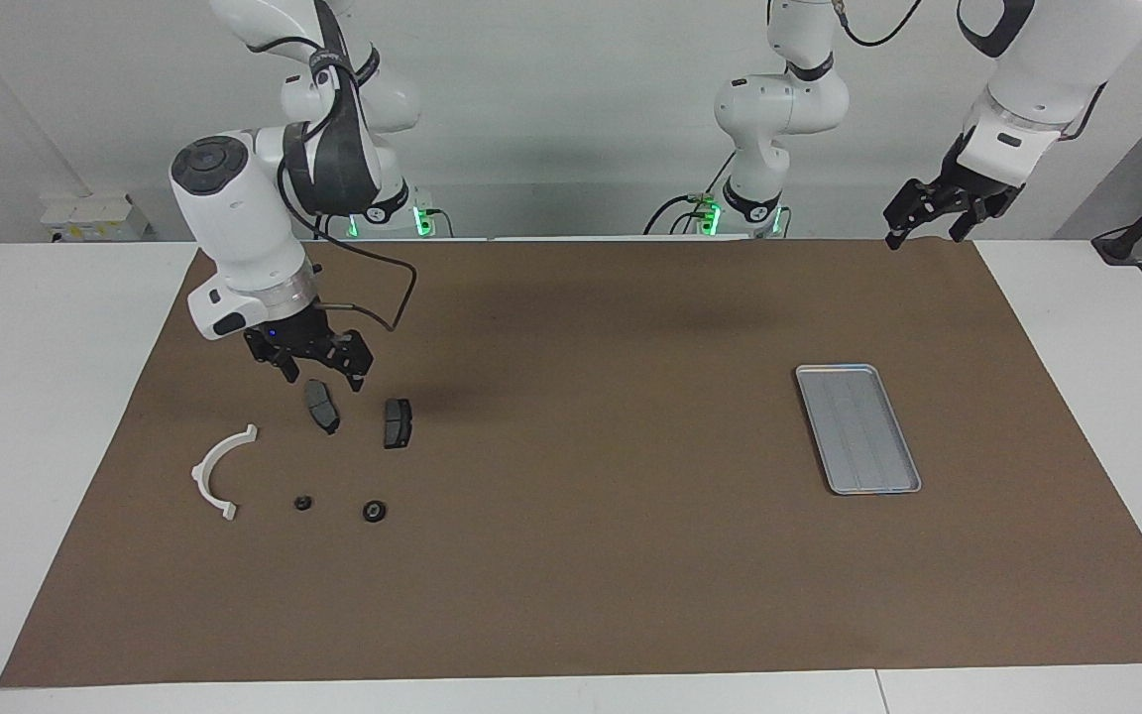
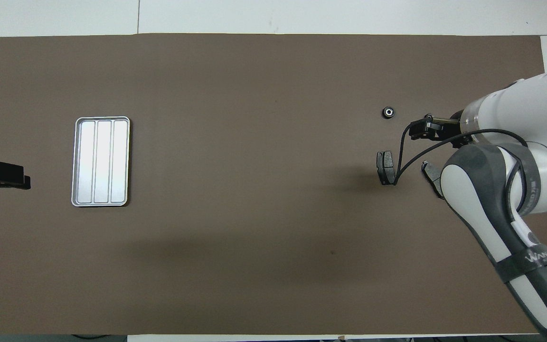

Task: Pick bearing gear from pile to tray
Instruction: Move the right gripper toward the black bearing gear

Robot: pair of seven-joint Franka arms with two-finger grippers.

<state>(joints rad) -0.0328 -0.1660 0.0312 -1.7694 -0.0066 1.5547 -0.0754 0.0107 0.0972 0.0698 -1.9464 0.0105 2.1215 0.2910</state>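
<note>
A brown mat (image 1: 591, 516) lies flat on the white counter (image 1: 46, 397) and covers most of it, leaving bare white strips at both ends and along the edge farthest from the robots. Off the mat's corner at the right arm's end, against the wall, sits a white socket box (image 1: 95, 218). A wall (image 1: 571, 99) rises past the mat's robot-side edge.

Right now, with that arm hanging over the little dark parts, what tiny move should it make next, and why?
Probably shift the right gripper away from the robots, toward the two small black round pieces. Its jaws are open and hold nothing, but it hangs between the brake pads and the round parts. The tray lies bare at the left arm's end, and the left gripper waits, open, near the mat's edge.
</note>
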